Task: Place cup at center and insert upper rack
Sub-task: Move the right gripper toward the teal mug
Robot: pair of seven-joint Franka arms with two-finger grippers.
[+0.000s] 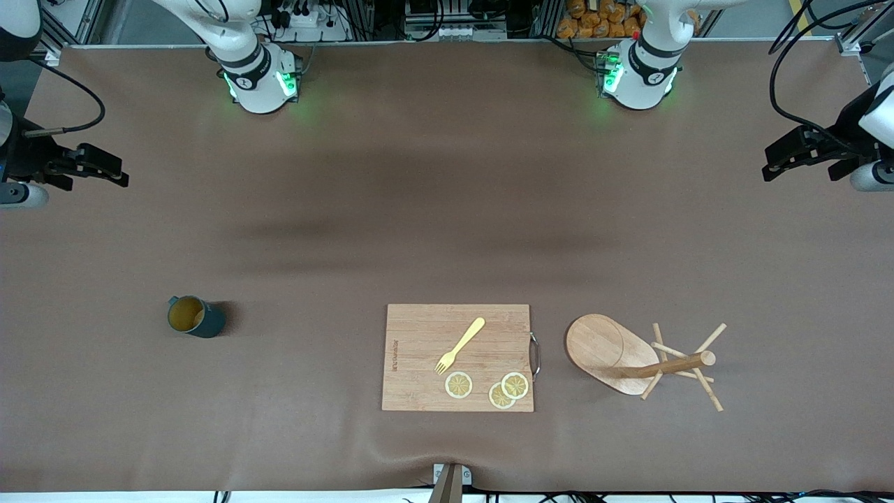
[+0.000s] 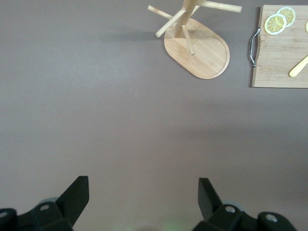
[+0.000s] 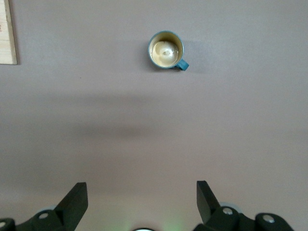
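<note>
The dark teal cup point(image 1: 195, 316) point(image 3: 166, 50) stands upright on the brown table toward the right arm's end, its tan inside showing. The wooden upper rack point(image 1: 628, 356) point(image 2: 197, 48), with an oval base, a round post and thin pegs, sits toward the left arm's end; its post points toward that end, and I cannot tell whether it stands or lies tipped. My right gripper point(image 1: 94, 178) point(image 3: 142, 192) hangs open at its end of the table, far from the cup. The left gripper point(image 1: 796, 168) point(image 2: 143, 192) is also open and holds nothing, well away from the rack.
A rectangular wooden cutting board point(image 1: 457, 356) point(image 2: 281, 57) with a metal handle lies between cup and rack. On it lie a yellow fork point(image 1: 461, 344) and three lemon slices point(image 1: 508, 390). The arms' bases point(image 1: 258, 77) stand along the table's edge farthest from the front camera.
</note>
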